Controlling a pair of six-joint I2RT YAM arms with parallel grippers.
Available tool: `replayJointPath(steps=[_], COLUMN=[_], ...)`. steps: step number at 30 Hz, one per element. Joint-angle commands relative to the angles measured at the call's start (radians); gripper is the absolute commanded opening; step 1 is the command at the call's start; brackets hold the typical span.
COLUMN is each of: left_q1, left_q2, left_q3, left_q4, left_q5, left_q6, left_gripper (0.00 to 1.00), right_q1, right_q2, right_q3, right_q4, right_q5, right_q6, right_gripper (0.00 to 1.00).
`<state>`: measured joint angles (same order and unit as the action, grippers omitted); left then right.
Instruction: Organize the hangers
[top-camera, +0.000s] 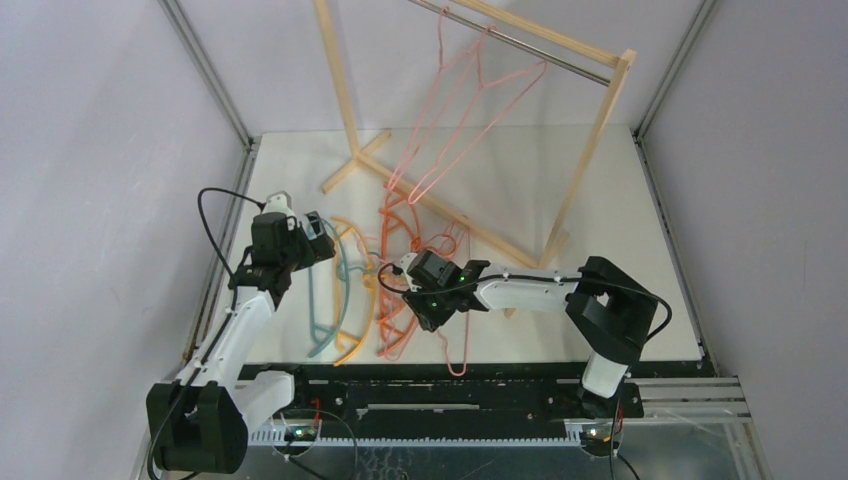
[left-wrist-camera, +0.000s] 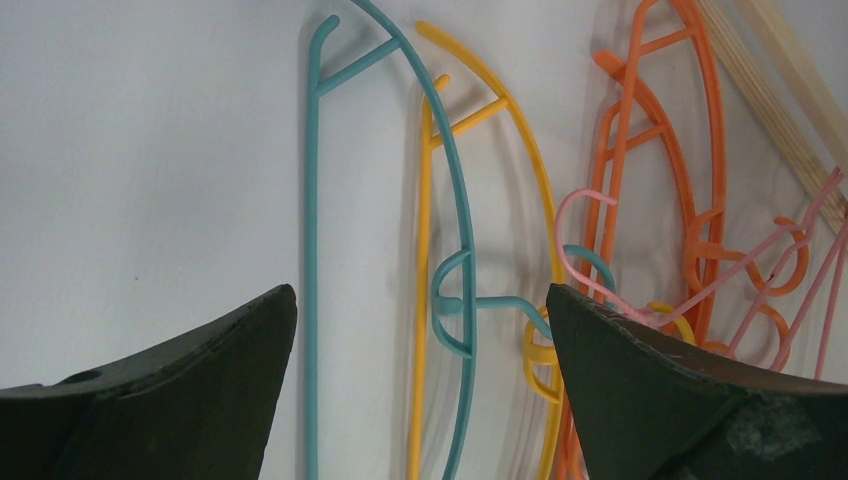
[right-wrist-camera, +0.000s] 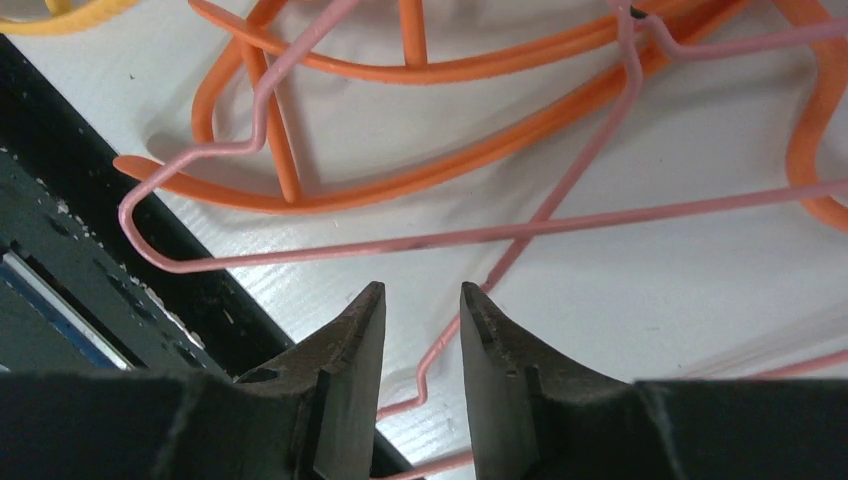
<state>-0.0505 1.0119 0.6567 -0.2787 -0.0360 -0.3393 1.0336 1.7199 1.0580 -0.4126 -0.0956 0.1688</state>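
Left gripper (left-wrist-camera: 420, 385) hangs wide open above the tabletop (top-camera: 610, 215), holding nothing. Below and between my left fingers lies the teal hanger (left-wrist-camera: 312, 260); the yellow hanger (left-wrist-camera: 425, 290) sits just right of it, their hooks crossing near my right-hand finger. Further right, orange hangers (left-wrist-camera: 700, 150) tangled with pink wire.

Right gripper (right-wrist-camera: 422, 335), jaws narrow, straddles a pink wire hanger (right-wrist-camera: 560, 190) whose thin strand runs up through the gap between my fingers. Whether the pads already pinch it I cannot tell. Just ahead of the fingertips another pink run crosses, and beyond it lie the orange curves. Black table edge to my left.

Far ahead of both grippers, a wooden rack (top-camera: 600, 120) with two pink hangers (top-camera: 450, 110) already on its rod.

Step in hand, as I judge: taking one pink wire hanger out of the heap. Next move calls for a firm pinch, then a slow lift, since the wire is laced through the orange ones and may drag them.
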Motion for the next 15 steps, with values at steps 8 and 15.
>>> replayJointPath(steps=[8, 15], left_q1=[-0.006, -0.005], left_q2=[-0.054, -0.065], left_q3=[0.016, -0.001], left_q4=[-0.019, -0.016], left_q5=[0.013, 0.006], left_q6=[0.019, 0.019], left_gripper=[1.0, 1.0], right_q1=[-0.03, -0.035], right_q2=[-0.001, -0.111], right_q3=[-0.055, -0.049], right_q4=[0.11, 0.064], right_q5=[0.103, 0.103], right_q6=[0.051, 0.033], right_gripper=[0.43, 0.42])
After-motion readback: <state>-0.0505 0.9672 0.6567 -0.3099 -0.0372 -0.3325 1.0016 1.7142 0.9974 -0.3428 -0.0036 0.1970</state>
